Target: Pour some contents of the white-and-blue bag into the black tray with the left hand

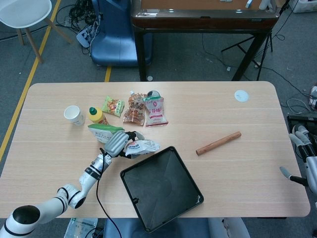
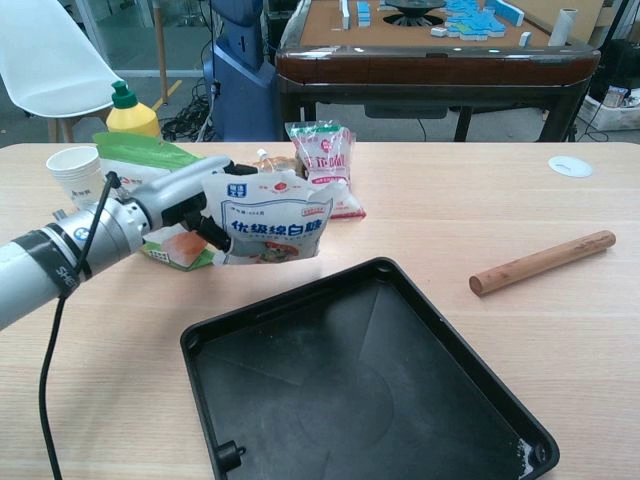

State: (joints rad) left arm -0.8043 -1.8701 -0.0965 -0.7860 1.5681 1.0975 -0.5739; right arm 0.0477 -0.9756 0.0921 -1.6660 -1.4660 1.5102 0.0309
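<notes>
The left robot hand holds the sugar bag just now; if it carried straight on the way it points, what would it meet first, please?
Probably nothing soon: the left robot hand points right, its bag lifted above the table, near the black tray's far corner. Depth is unclear.

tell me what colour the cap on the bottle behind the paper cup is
Green, on a yellow bottle; the chest view shows it best.

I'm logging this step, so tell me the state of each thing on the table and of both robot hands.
white-and-blue bag: lifted off the table, tilted sideways, held.
left robot hand: grips the bag.
black tray: flat on the table, nothing in it yet.
paper cup: upright.
yellow bottle: upright, green cap on.
wooden stick: lying flat.
right robot hand: off the table edge, state unclear.
</notes>
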